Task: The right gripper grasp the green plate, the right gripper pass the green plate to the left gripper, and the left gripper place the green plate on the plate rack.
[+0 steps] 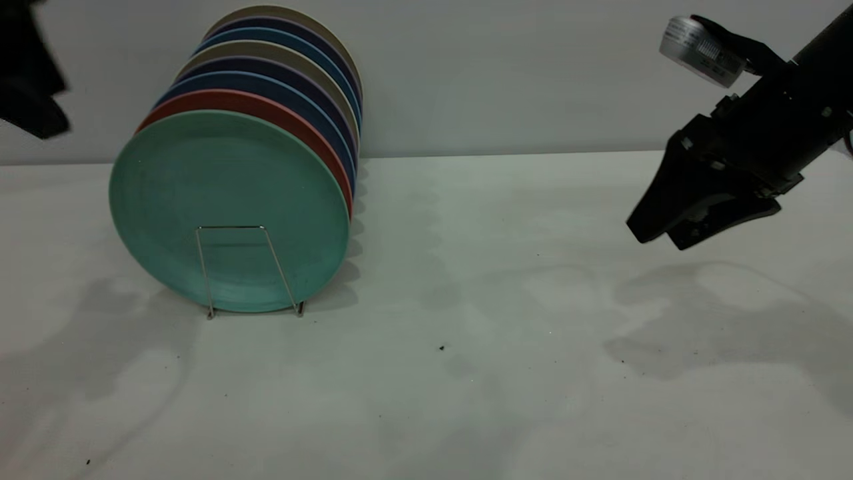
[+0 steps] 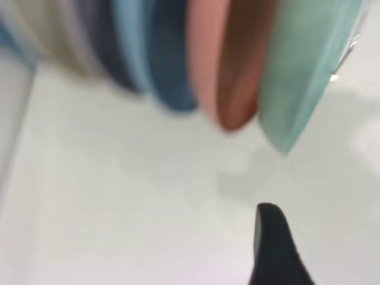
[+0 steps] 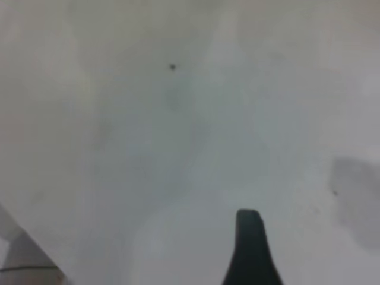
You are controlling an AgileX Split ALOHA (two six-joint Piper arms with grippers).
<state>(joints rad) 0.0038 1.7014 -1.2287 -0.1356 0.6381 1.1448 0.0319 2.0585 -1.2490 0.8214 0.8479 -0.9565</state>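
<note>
The green plate [image 1: 226, 200] stands upright at the front of a row of plates, leaning behind the front loop of the plate rack [image 1: 250, 270]. In the left wrist view its edge [image 2: 303, 71] is at the end of the row. My left gripper [image 1: 30, 87] is high at the far left, partly out of view, apart from the plates and holding nothing that shows. My right gripper [image 1: 660, 239] hangs above the table at the far right, empty, jaws wide apart, far from the plate.
Behind the green plate stand a salmon-pink plate [image 1: 266, 107], dark blue plates [image 1: 280, 83] and beige ones [image 1: 293, 53], all upright in the row. A grey wall runs behind the white table [image 1: 466, 333].
</note>
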